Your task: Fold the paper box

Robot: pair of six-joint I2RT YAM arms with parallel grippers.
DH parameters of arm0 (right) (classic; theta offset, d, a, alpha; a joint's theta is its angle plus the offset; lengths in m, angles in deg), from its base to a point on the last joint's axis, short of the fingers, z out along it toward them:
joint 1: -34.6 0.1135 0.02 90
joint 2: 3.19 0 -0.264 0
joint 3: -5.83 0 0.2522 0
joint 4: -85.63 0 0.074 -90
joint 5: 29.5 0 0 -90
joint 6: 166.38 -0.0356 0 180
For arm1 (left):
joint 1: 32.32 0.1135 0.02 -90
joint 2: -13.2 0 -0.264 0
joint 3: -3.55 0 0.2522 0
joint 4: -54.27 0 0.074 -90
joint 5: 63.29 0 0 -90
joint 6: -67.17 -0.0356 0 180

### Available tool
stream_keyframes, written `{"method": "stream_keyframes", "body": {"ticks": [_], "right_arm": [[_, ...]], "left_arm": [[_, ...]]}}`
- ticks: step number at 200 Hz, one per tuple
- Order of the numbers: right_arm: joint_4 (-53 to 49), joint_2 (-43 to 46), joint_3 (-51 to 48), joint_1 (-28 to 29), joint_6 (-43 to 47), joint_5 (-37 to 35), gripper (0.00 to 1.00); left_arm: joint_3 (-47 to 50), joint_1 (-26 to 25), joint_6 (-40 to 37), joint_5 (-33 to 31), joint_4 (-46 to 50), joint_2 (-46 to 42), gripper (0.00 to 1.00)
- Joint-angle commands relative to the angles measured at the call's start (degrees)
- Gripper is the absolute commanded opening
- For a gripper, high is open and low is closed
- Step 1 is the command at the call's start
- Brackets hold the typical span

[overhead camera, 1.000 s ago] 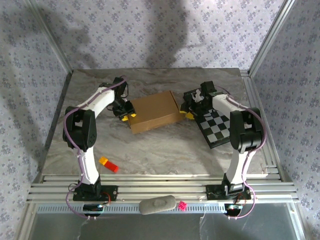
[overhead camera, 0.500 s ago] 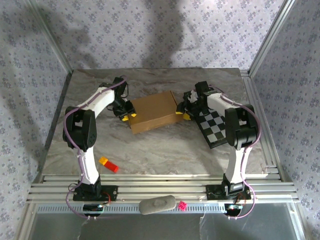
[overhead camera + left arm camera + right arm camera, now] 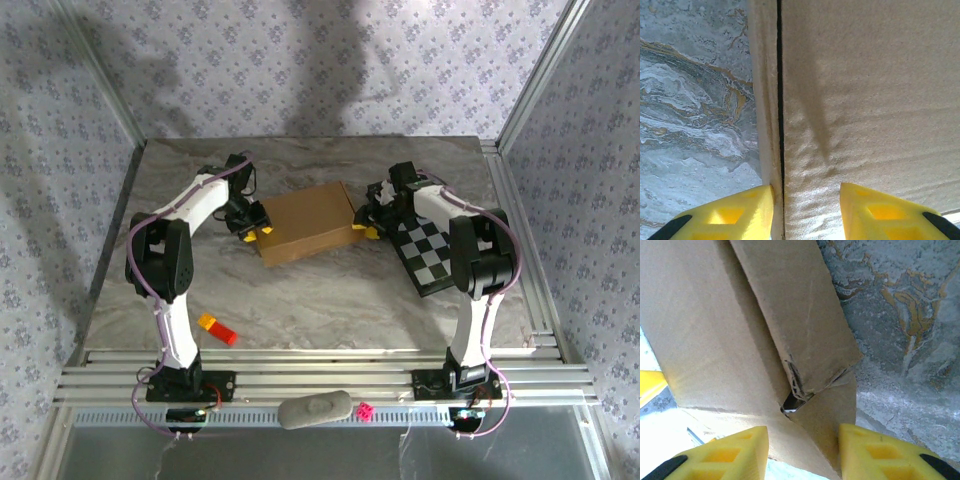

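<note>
Where the paper box (image 3: 305, 222) lies: mid-table on the marbled table (image 3: 330, 300), flat on its base, between my two arms and just left of the checkered board (image 3: 432, 255).
Done so far: from above I read it as a closed brown block, top panel down and sides squared, so I judge the main folds made.
Left gripper (image 3: 255, 232): set against the box's left end. The jaws are apart, one fingertip (image 3: 725, 215) by the narrow side strip (image 3: 765, 100) and the other over the broad panel. I see nothing pinched between them.
Left-end seam (image 3: 780, 100): a thin dark gap runs between strip and panel, so I judge that edge is not fully seated.
Right gripper (image 3: 365, 228): at the box's right end, fingers apart with cardboard spanning the gap. Whether they clamp it or merely straddle it I cannot tell.
Right-end flap (image 3: 805, 315): lies skew across the corner, its tip crumpled and torn, with a small dark opening (image 3: 792, 404) where the layers meet.
Left to do: in my judgement, press that corner flap home and close the left seam. It is a late stage, but not finished.
Risk: the torn tip may buckle rather than slide in.
Elsewhere: a red-and-yellow block (image 3: 217, 328) sits near the left arm's base, well apart from the box.
</note>
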Motion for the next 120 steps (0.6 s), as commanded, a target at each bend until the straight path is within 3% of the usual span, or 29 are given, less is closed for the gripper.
{"method": "stream_keyframes", "body": {"ticks": [1, 120], "right_arm": [[-0.29, -1.50, 0.11, 0.78, 0.23, 2.36, 0.39], [3.56, -1.28, 0.28, 0.31, -4.01, 7.61, 0.39]], "left_arm": [[-0.13, -0.34, 0.17, 1.30, 0.83, 1.90, 0.40], [0.40, -0.35, 0.18, 1.80, 1.10, 1.36, 0.39]]}}
